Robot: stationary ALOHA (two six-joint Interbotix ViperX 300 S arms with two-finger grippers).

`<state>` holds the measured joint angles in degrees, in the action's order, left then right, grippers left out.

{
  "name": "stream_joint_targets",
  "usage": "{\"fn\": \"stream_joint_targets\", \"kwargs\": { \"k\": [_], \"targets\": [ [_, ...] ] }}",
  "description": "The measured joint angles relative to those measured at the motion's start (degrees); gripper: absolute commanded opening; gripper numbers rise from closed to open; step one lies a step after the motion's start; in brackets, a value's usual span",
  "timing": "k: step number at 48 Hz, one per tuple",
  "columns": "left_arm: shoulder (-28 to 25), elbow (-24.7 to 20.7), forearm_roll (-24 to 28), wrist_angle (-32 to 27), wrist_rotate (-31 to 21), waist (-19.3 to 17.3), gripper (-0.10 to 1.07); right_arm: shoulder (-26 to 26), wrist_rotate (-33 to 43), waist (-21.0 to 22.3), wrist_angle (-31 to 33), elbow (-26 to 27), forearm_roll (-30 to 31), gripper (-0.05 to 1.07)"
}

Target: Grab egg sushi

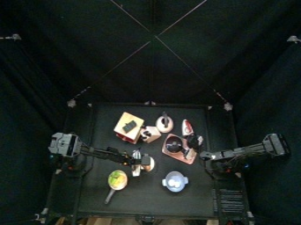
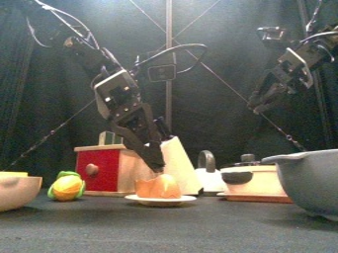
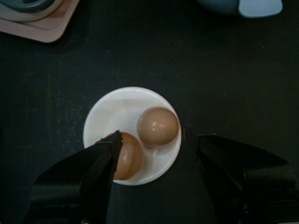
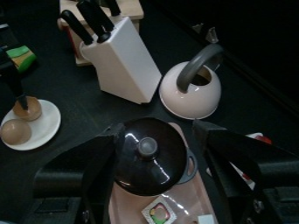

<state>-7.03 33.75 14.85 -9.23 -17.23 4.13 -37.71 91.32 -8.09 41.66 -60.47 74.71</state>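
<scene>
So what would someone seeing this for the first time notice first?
Probably the left gripper, jaws wide open, hanging right over a small white plate at the table's front middle, with two orange-brown egg-shaped pieces on it. Next, the white knife block and white kettle behind, and the right gripper raised off to the side.

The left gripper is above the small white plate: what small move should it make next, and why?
Probably lower a little and then close. The left gripper is open, one jaw just outside the white plate's edge, the other over the plate, already beside an orange-brown piece. A second rounded piece lies next to it. Nothing is gripped yet.
</scene>
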Motion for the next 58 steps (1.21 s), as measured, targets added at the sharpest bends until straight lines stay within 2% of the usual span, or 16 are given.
{"fn": "stream_joint_targets", "kwargs": {
  "k": [15, 24, 29, 34, 40, 48, 54, 58],
  "targets": [
    [2.8, 0.0, 0.0, -0.1, 0.0, 0.0, 0.93, 0.0, 0.0, -0.1, 0.0, 0.0, -0.6, 0.95],
    [5.6, 0.0, -1.1, -3.3, -0.4, 0.3, 0.93, 0.0, 0.0, -0.1, 0.0, -0.1, -0.9, 0.95],
    [7.7, -0.1, -3.4, -8.6, -0.7, 0.6, 0.93, 0.0, 0.0, -0.1, 0.1, 0.0, -1.0, 0.95],
    [9.6, -1.4, -7.8, -18.1, -1.7, 0.8, 0.92, 0.0, 0.0, -0.1, 0.0, -0.1, -1.0, 0.95],
    [10.3, -3.6, -8.8, -27.2, -2.5, 1.5, 0.92, 0.0, 0.0, -0.1, 0.0, -0.1, -1.4, 0.95],
    [10.3, -6.2, -8.8, -35.4, -8.2, 3.6, 0.92, 0.0, -0.1, -0.1, 0.0, -0.5, -1.8, 0.95],
    [10.2, -8.2, -7.4, -41.2, -17.2, 5.9, 0.92, 0.0, -0.1, -0.1, 0.0, -0.7, -1.9, 0.95],
    [10.2, -8.3, -5.3, -42.7, -22.8, 7.5, 0.92, 0.0, -0.1, -0.3, 0.0, -0.7, -1.8, 0.95]
  ]
}}
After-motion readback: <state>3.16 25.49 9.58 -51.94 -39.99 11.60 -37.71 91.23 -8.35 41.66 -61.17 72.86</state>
